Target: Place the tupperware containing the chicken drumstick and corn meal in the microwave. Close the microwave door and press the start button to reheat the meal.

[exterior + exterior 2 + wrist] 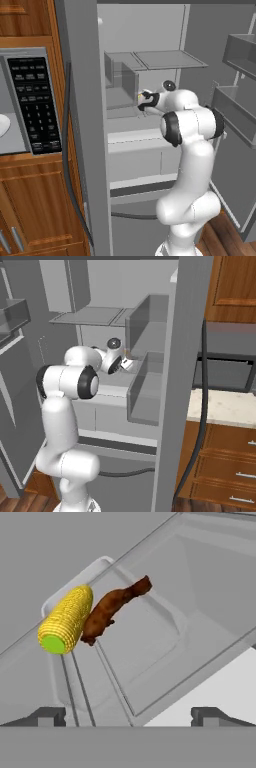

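At far left of your left base view: the microwave (22, 102), silver-grey with a black keypad panel (34, 104), set in wooden cabinets (37, 200). Right of it: the open grey fridge (150, 100), its shelves (155, 61) bare grey, the white arm (192, 150) reaching inside toward a shelf. Through your hand view, left to right: the corn (66, 620), yellow with a green end; the chicken drumstick (112, 608), reddish-brown, touching the cob; both lying in the tupperware (150, 642), a clear shallow tray. Your gripper (129, 714) hangs just short of the tray, jaws spread fully wide, holding nothing.
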### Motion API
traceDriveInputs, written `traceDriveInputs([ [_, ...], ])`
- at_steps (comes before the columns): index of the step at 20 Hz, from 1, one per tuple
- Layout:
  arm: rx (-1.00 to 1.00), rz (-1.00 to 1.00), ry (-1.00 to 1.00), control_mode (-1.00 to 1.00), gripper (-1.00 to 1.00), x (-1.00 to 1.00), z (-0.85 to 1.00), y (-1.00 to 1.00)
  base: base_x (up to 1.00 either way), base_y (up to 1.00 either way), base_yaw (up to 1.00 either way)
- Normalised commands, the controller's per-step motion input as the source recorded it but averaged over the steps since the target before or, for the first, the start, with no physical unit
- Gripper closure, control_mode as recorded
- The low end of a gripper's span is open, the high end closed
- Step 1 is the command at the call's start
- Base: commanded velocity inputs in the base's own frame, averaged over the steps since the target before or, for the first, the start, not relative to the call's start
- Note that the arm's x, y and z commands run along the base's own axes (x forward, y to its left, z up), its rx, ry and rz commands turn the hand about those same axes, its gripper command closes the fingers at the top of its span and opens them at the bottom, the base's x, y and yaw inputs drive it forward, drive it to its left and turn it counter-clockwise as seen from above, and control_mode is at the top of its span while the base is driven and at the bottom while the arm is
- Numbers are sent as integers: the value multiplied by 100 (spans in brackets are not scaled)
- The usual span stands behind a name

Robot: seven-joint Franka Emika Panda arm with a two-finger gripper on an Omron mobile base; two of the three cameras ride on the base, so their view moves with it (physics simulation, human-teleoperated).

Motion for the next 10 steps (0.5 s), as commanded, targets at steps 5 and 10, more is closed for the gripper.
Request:
traceDriveInputs([
  [5, 0, -3, 4, -100, -100, 52, -13, 0, 0, 0, 0],
  [10, 0, -3, 3, -100, -100, 48, -16, 0, 0, 0, 0],
])
